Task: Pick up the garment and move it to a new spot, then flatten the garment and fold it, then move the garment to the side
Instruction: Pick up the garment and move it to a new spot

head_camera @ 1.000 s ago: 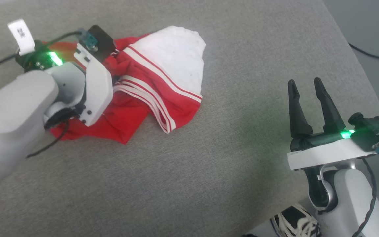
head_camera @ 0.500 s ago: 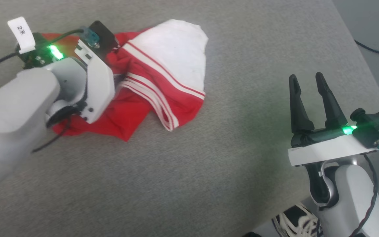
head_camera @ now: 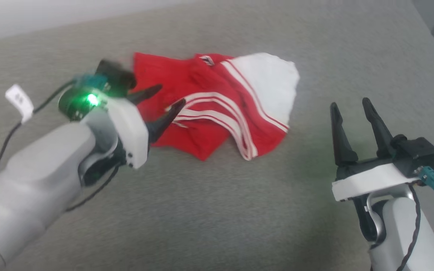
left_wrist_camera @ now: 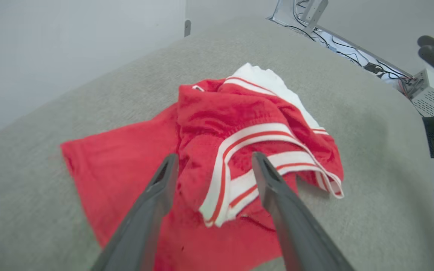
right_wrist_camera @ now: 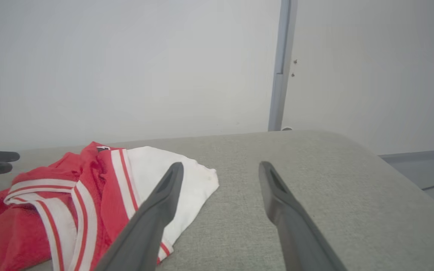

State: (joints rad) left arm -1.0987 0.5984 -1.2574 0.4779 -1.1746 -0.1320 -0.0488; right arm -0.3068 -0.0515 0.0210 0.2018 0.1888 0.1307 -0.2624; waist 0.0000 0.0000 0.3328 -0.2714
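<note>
Rumpled garment (head_camera: 224, 94) on coarse grey cloth (head_camera: 217, 214)

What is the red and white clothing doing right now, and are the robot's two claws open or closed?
garment: crumpled, lying on the grey surface, held by neither claw.
left claw: open, empty, fingers pointing at the garment.
right claw: open, empty, off to the garment's side.
</note>
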